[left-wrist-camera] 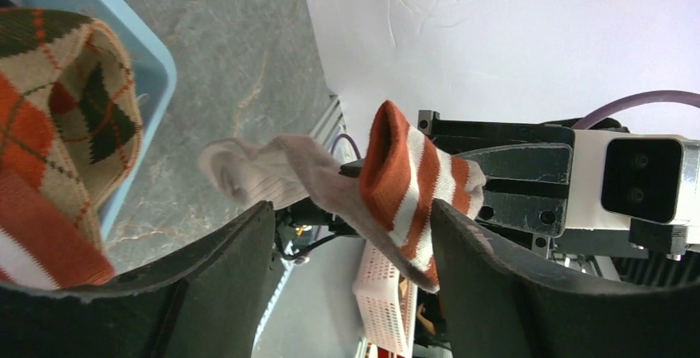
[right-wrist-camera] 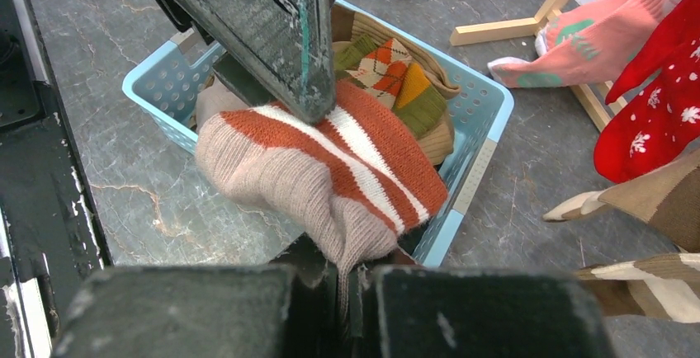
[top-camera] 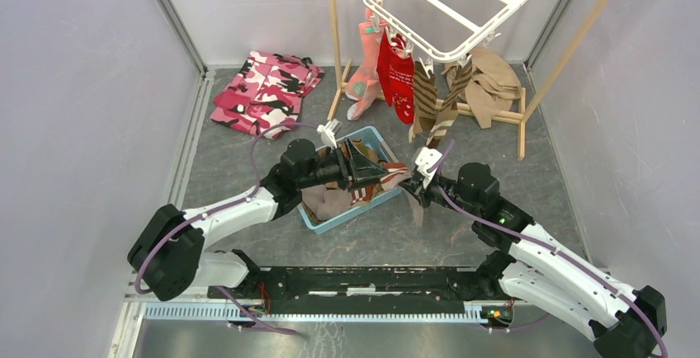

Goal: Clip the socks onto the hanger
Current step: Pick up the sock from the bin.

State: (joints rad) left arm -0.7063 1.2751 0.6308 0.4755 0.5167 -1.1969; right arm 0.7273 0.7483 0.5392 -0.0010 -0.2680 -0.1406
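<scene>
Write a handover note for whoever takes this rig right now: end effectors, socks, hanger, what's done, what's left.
Right end effector: shut on a striped-cuff sock, held over the rim of the blue basket.
Left end effector: open, fingers on either side of that cuff.
Done: pink sock, red sock, brown-striped sock and taupe socks hang clipped on the hanger.
Left: clip the held sock; the argyle sock and others are in the basket.

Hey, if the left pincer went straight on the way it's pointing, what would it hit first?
Most likely the orange-striped sock held by the right pincer; it hangs just ahead of the open left pincer, though depth is unclear.
</scene>
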